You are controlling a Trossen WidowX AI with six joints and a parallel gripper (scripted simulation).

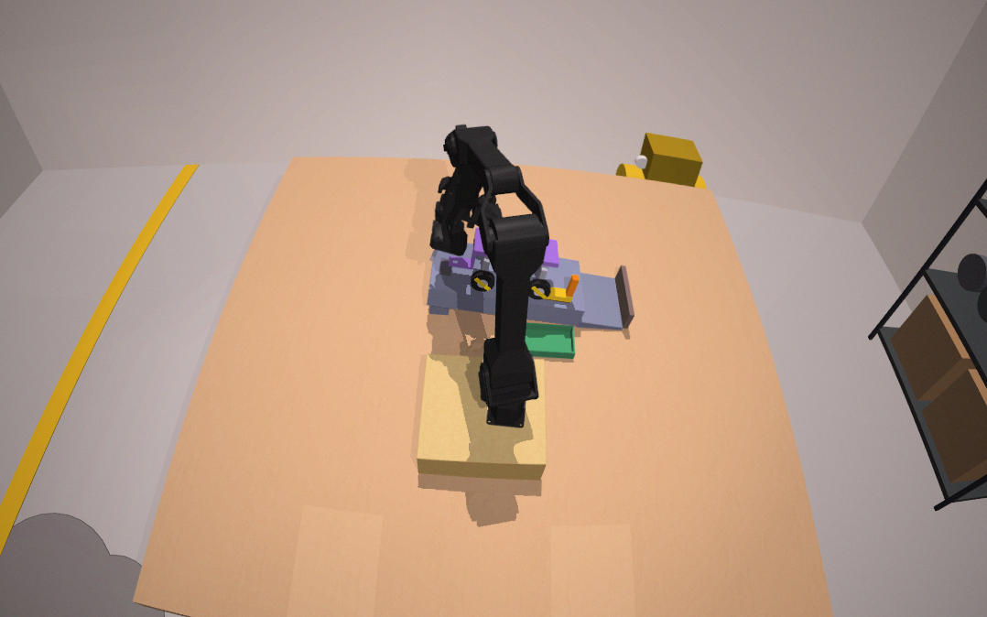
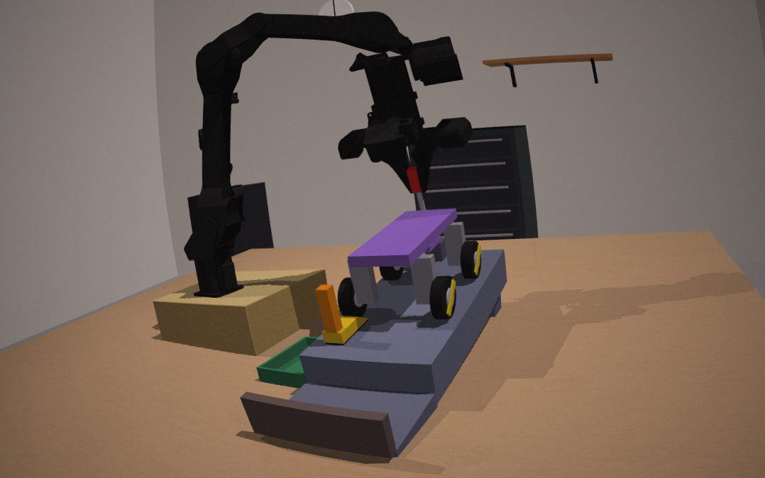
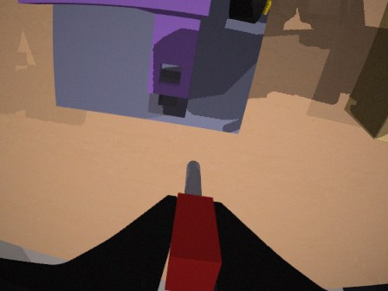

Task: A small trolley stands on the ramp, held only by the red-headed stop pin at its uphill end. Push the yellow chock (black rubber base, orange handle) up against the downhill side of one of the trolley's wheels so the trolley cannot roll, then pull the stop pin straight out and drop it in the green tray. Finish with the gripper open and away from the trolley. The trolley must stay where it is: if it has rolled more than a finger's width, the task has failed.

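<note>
My gripper (image 2: 418,186) (image 3: 192,208) is shut on the red head of the stop pin (image 2: 413,178) (image 3: 195,229). The pin's grey shaft points down, its tip free above the uphill end of the ramp (image 2: 394,343) (image 1: 603,301) (image 3: 100,65). The purple trolley (image 2: 403,236) (image 1: 552,252) (image 3: 182,6) stands on the ramp; its tongue with an empty square hole shows in the wrist view. The yellow chock (image 2: 341,333) (image 1: 560,294) with orange handle lies at the downhill side of a front wheel (image 2: 350,296), touching or very close. The green tray (image 1: 550,340) (image 2: 276,376) holds nothing visible, partly hidden.
The arm stands on a tan block (image 1: 443,436) (image 2: 200,321). The tray lies beside the ramp, on the arm's side. A brown end board (image 1: 624,297) (image 2: 318,421) closes the ramp's low end. The wooden table (image 1: 305,363) (image 2: 592,366) carries everything.
</note>
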